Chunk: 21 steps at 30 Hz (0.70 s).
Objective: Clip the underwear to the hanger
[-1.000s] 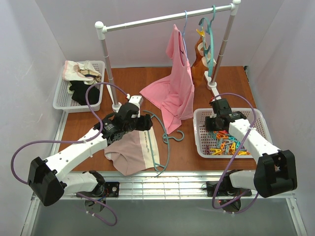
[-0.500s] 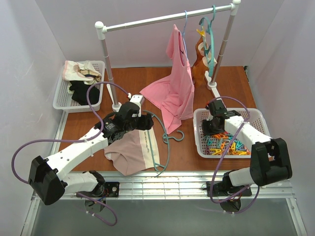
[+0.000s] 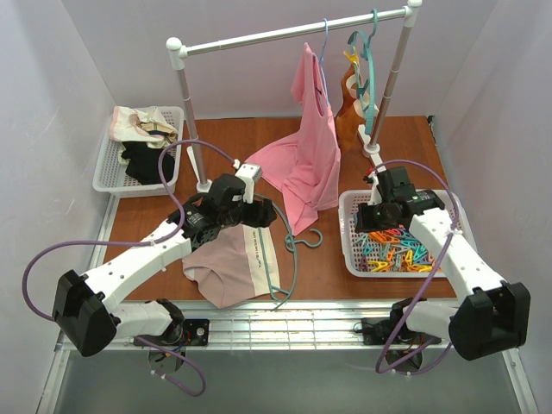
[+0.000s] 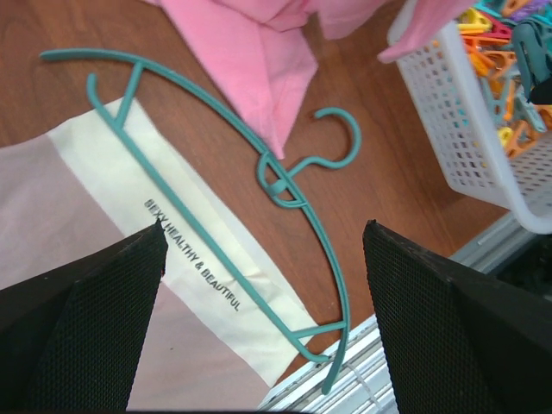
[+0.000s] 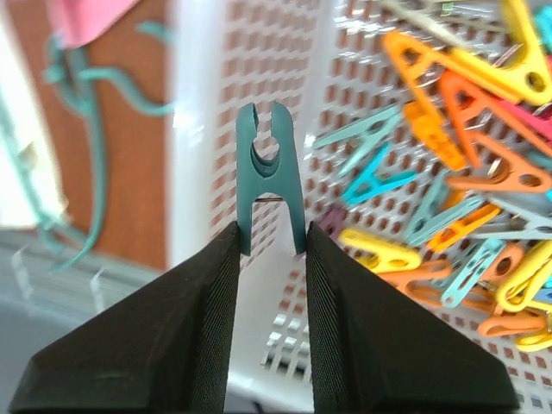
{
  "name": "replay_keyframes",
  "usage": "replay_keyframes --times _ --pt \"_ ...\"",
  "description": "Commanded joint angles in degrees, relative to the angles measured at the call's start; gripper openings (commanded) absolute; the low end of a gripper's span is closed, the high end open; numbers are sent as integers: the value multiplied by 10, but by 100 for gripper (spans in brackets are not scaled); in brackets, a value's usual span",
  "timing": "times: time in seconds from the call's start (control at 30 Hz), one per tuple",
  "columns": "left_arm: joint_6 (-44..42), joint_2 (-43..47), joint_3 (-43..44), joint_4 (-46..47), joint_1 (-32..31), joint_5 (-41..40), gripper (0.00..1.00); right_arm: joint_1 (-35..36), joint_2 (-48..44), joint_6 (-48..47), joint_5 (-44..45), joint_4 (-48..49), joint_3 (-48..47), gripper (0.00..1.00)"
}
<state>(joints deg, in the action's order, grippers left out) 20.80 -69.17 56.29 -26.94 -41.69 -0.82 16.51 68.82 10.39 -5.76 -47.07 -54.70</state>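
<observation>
The pale pink-beige underwear point(image 3: 226, 269) with its cream strip point(image 4: 177, 226) lies flat at the table's front. The teal hanger point(image 3: 282, 259) lies on it, lower bar across the strip, hook point(image 4: 338, 138) pointing toward the clip basket. My left gripper point(image 3: 264, 214) hovers open above the hanger's far end, its fingers wide apart on either side of the hanger point(image 4: 285, 177) in the left wrist view point(image 4: 265, 228). My right gripper point(image 3: 380, 216) hangs over the clip basket's left part, shut on a teal clip point(image 5: 269, 172) that stands up between its fingers point(image 5: 271, 228).
A white basket point(image 3: 352, 250) at the right holds several coloured clips point(image 5: 448, 172). A bright pink top point(image 3: 306, 164) hangs from the rack point(image 3: 285, 33) and drapes onto the table beside the hook. Another white basket point(image 3: 106, 169) with clothes sits far left.
The right gripper dipped left into the basket, then came back up with the teal clip. The left gripper shifted slightly right, still open.
</observation>
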Motion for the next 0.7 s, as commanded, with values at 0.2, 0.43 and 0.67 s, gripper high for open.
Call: replay_keyframes --times 0.2,0.43,0.67 --pt "-94 6 46 48 6 248 82 -3 -49 -66 -240 -175 -89 24" --pt "-52 12 63 68 7 412 82 7 -38 -56 -419 -151 -81 24" --pt "28 12 35 142 7 563 81 34 -12 -24 -550 -89 -91 24"
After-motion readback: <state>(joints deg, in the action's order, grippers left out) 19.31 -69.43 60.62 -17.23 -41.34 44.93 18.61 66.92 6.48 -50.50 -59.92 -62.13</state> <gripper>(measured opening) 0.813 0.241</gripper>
